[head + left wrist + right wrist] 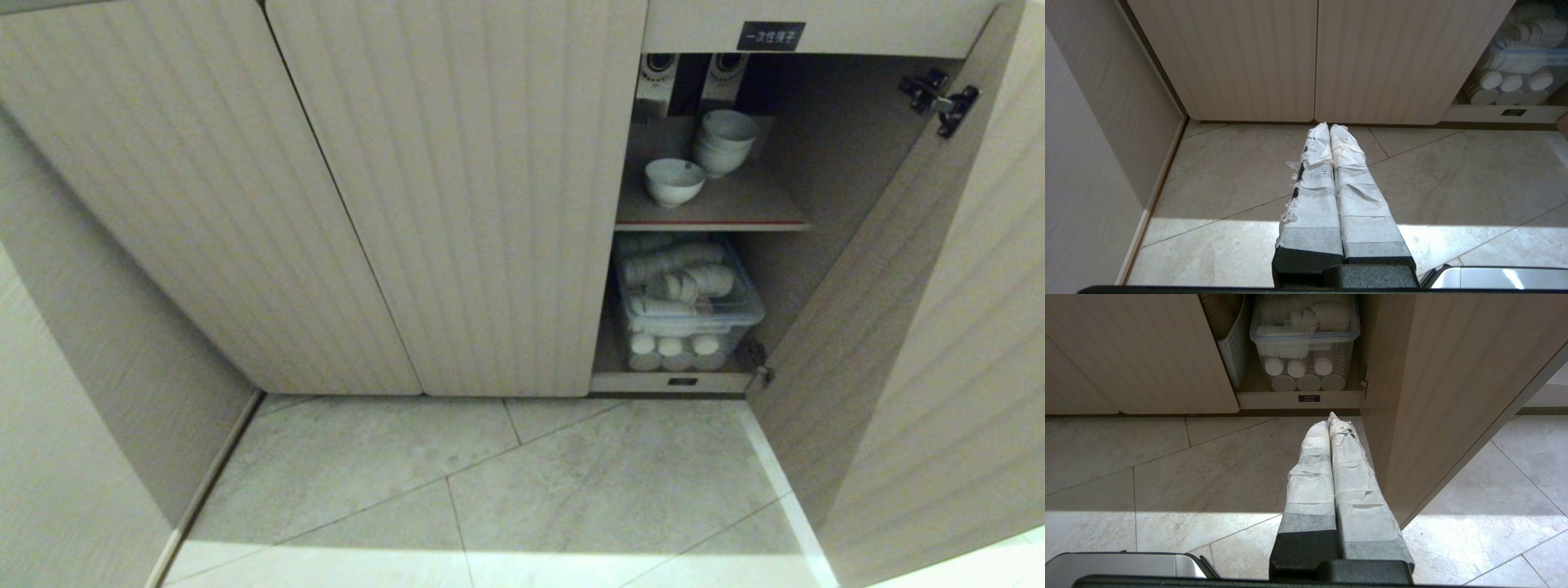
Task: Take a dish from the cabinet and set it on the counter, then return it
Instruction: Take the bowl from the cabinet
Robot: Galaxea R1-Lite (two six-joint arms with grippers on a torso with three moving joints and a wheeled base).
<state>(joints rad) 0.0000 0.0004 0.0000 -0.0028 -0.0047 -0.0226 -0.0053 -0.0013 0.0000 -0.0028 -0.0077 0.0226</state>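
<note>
On the upper shelf: the dish point(674, 180), a small white bowl, stands upright near the shelf's point(710, 219) front edge, toward its left end; a stack of white bowls point(723, 141) sits behind it, nearer the back, close by but whether touching is unclear.
Cabinet point(457, 188): the two ribbed doors on the left are closed; the right door point(906, 327) stands swung wide, showing the inside; a black label point(771, 35) with white characters sits above the opening.
Lower compartment: a clear lidded box point(686, 306) packed with white cups and lids fills the bottom.
Head view only: the upper shelf, dish and bowl stack appear here; neither arm does.
Right wrist view only: a white slotted basket point(1233, 351) stands just beside the clear box, behind the closed door's edge.
Left gripper point(1329, 126): the taped fingers are pressed together, holding nothing, above the tiled floor point(1241, 179) before the closed doors.
Right gripper point(1329, 418): the fingers are pressed together and empty, over the floor beside the open door, pointing toward the lower compartment.
</note>
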